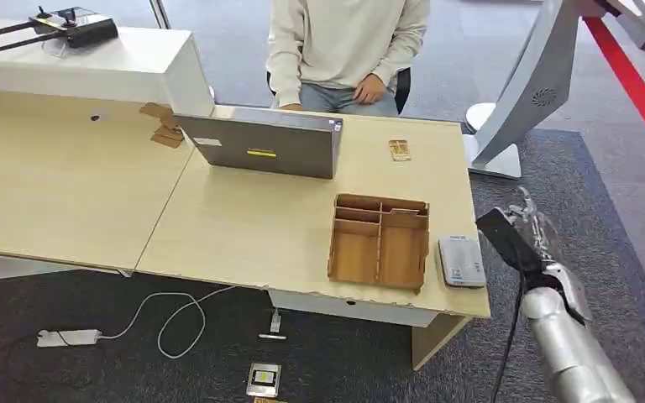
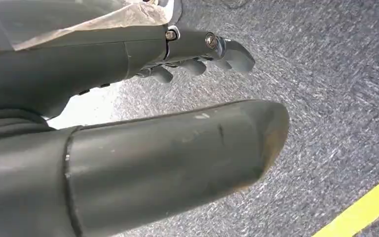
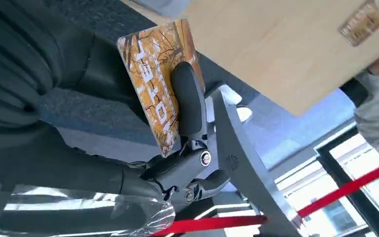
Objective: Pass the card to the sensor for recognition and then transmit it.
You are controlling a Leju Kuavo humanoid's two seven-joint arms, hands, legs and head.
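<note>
— So, what did the right hand (image 3: 177,123) hold?
— An orange patterned card (image 3: 153,79), pinched off the table's right edge, near the grey sensor box (image 1: 461,261).
— And overhead?
— A dark slab, probably the wrist's camera mount.

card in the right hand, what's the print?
Orange-brown branch pattern with white lettering on the card, held by the right hand. Clearest in the right wrist view.

On the tabletop (image 1: 243,227), the sensor (image 1: 461,261) lies just right of the wooden tray (image 1: 380,242), the laptop (image 1: 262,144) behind them, a person (image 1: 344,50) beyond.
</note>
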